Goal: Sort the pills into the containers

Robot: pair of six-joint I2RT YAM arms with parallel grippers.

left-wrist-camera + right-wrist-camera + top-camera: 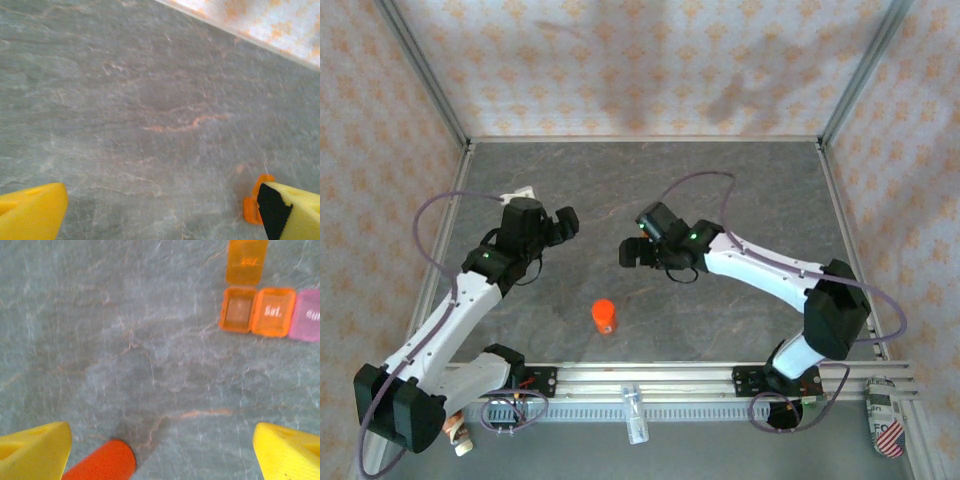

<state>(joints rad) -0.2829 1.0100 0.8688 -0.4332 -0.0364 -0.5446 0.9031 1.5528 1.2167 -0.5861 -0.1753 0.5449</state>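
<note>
Your right gripper (161,440) stands spread wide over the table (150,340) with nothing pinched, and the orange-red cap of the bottle (102,462) shows low between its fingers, close to one of them. The containers (272,311) lie flat well apart from the bottle, beyond it and off to its right in the right wrist view: an orange compartment with its lid flipped open, a shut orange one marked "Sat." touching it, then a pink one cut by the frame edge. Your left gripper (162,195) is also spread wide and empty, and seen from above it hangs beyond the bottle and to its left.
</note>
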